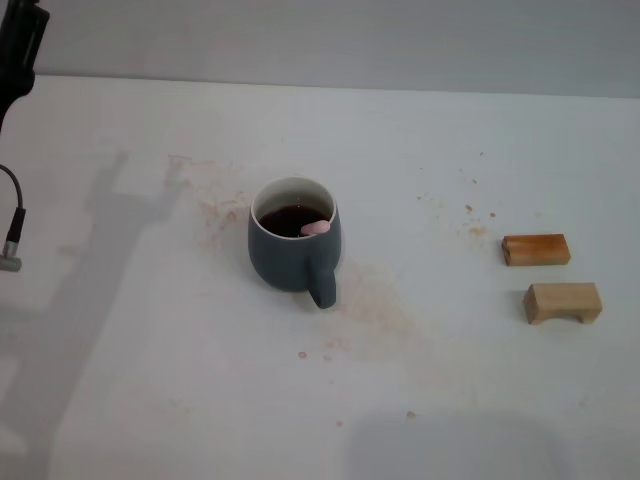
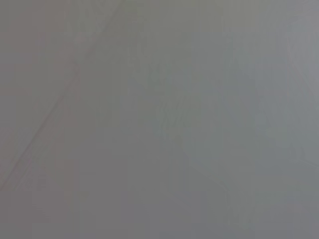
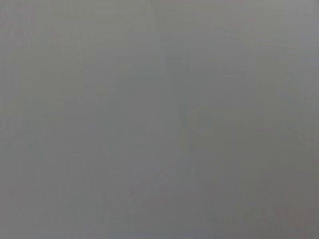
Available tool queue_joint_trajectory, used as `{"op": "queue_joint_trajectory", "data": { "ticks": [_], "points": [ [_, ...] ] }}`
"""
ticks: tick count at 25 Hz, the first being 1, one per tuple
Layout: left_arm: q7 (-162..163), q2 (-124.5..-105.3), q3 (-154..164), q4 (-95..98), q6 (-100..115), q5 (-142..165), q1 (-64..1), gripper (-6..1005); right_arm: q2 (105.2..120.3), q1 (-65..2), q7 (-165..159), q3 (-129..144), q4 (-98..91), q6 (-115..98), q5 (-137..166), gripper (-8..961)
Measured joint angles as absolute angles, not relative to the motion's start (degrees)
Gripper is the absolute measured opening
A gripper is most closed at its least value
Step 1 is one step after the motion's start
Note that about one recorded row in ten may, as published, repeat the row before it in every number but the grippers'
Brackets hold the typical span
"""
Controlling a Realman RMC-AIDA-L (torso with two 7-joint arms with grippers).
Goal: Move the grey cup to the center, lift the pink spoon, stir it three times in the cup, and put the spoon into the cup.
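Grey cup (image 1: pixel 294 248) stands upright near the middle of the white table (image 1: pixel 120 400), its handle turned toward the robot and a dark drink inside. Only the pale pink end of the pink spoon (image 1: pixel 317 228) shows, resting against the inner wall on the handle side; the rest is sunk in the drink. By that, the last step looks done, and what remains is to keep clear.

Part of the left arm (image 1: pixel 18 50) shows at the far left edge of the head view, well apart from the cup. Its gripper is not in view, nor is the right one, so I cannot tell whether either is released or clenched. Both wrist views show only blank grey.

Any retreat should go up and outward, away from the cup, so nothing tips it. Two wooden blocks (image 1: pixel 536 249) lie well off to the right.
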State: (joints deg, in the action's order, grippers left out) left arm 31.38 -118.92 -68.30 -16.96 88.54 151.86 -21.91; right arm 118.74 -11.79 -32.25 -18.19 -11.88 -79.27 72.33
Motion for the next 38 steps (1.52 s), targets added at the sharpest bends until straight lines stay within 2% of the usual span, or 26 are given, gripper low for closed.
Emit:
{"op": "queue_joint_trajectory", "data": {
  "ticks": [26,38],
  "points": [
    [31.2,-119.09,-62.0,-19.8,84.8,151.7,-20.2,832,118.65,-10.7,-28.2,-19.7,-14.8,-79.5,72.2,545],
    [31.0,-118.67,-62.3,-19.4,84.4,151.7,-22.1,832,118.82,-11.8,-28.2,-19.4,-13.2,-80.8,72.2,545]
  ]
}}
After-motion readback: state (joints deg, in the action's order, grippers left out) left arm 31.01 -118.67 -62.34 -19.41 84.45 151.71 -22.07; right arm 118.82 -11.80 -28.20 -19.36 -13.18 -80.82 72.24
